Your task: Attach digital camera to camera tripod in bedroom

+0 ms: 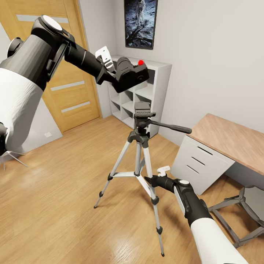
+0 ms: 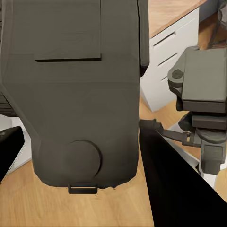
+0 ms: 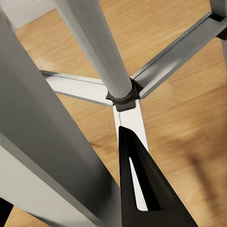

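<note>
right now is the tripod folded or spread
Spread: the tripod stands upright on the floor, its three legs splayed and braced from the centre column.

An oak door point(image 1: 69, 73), white cube shelf point(image 1: 141, 95), astronaut poster point(image 1: 140, 22) and wood-topped desk point(image 1: 234, 141) line the walls.

Count, relative to the camera tripod point(image 1: 141, 146): one tripod standing mid-floor, showing three silver legs. One digital camera point(image 1: 131, 74) hanging just above its head. One poster point(image 1: 140, 22), one shelf point(image 1: 161, 82), one door point(image 1: 69, 73) sitting behind it; one desk point(image 1: 229, 137) right of it.
</note>
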Robot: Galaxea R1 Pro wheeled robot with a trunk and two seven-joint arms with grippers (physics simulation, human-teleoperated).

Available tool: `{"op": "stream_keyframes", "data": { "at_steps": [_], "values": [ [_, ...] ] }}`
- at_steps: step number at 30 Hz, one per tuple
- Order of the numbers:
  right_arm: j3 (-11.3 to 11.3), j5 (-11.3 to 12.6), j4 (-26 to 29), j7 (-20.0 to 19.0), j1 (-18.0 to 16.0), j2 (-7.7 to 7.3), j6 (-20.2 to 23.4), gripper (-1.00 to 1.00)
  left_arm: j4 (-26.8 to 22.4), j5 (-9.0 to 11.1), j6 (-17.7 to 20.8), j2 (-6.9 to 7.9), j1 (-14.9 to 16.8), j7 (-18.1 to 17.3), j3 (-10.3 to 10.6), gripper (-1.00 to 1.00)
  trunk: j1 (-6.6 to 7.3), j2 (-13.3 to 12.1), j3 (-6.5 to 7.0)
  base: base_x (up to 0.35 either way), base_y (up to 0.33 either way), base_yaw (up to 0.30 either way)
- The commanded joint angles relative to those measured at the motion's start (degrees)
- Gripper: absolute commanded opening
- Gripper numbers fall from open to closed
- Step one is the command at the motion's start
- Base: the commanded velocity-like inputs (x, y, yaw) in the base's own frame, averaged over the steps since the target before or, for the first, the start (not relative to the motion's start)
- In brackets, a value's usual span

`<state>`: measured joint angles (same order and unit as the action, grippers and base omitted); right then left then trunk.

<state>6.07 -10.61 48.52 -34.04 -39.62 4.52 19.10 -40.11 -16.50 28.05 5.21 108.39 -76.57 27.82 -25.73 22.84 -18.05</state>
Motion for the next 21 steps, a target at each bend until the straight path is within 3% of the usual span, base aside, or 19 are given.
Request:
{"op": "stream_keyframes", "data": {
  "at_steps": [1,21],
  "values": [
    [0.35,-0.87,-0.27,-0.67,-0.02,0.11,0.47,-1.00,-0.41,-0.16,0.38,0.05,0.07,-0.35,-0.19,-1.00,-0.05,0.08,-0.11,0.000,0.000,0.000],
    [0.34,-0.96,-0.41,-0.67,-0.02,0.12,0.25,-1.00,-6.95,0.00,0.36,-0.10,0.07,-5.65,-6.51,-1.00,-0.05,0.08,-0.11,0.000,0.000,0.000]
  ]
}}
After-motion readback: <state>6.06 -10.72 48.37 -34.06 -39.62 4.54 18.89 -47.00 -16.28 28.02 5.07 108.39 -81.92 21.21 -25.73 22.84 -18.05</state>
